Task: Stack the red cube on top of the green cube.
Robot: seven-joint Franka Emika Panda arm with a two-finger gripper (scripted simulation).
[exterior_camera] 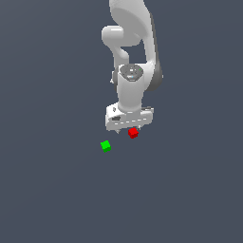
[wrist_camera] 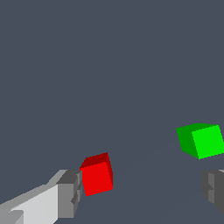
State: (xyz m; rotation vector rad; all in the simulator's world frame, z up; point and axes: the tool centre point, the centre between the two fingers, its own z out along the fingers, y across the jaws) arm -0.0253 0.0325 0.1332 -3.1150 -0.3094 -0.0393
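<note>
Grey fingertips [wrist_camera: 70, 194] of my gripper [wrist_camera: 142, 192] are standing wide apart in the wrist view, the red cube [wrist_camera: 97, 175] sitting just beside one, touching neither. Only the exterior view is showing my white arm [exterior_camera: 129, 61] overhead, the green cube [exterior_camera: 106, 146] lying near the red cube [exterior_camera: 133, 133] on open dark floor [exterior_camera: 47, 190].

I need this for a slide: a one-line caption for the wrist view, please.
Open tool near the red cube, green cube apart, unstacked.
</note>
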